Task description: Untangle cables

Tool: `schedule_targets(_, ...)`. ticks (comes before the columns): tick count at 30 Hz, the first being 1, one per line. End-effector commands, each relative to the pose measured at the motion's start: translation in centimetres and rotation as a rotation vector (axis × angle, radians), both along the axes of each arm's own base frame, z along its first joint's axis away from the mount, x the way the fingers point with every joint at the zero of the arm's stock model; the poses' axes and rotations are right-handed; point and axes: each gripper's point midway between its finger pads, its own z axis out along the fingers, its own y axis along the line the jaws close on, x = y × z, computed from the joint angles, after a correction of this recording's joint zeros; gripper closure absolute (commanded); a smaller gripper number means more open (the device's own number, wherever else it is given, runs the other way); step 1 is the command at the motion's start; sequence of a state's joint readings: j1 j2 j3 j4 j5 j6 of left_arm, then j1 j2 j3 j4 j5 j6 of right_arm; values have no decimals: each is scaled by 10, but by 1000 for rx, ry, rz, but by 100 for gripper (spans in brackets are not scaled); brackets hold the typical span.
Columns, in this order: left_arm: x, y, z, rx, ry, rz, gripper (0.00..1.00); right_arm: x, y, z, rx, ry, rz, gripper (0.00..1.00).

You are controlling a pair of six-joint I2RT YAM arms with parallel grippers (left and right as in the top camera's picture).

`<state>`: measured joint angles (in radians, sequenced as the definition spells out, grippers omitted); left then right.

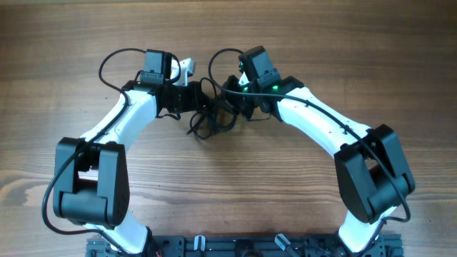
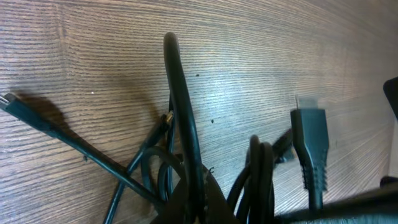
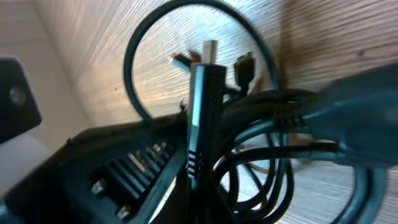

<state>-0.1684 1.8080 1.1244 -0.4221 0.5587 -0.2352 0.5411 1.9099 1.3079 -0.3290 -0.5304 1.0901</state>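
Wide brown wooden table (image 1: 228,200), and at its far middle sits the knotted clump of thin black cables (image 1: 211,118), right between both arms. The left gripper (image 1: 193,95) pinches one black cord (image 2: 183,118) tight, while the right gripper (image 1: 230,98) is clamped on thin cables by a flat black plug (image 3: 202,106).

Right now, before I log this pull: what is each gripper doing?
Left gripper: closed on the cables.
Right gripper: closed on the cables, by a plug.
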Motion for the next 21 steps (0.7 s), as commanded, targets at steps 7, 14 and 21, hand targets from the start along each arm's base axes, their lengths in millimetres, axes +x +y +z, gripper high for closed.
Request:
schedule_targets(7, 4, 1, -6, 6, 3, 10, 96, -10, 6, 37, 37, -116, 103, 90)
schedule_targets(14, 4, 1, -6, 6, 3, 10, 96, 34, -45, 15, -265, -276, -66, 57)
schedule_targets(21, 4, 1, -6, 6, 4, 10, 96, 58, -80, 4, -425, -312, -247, 53)
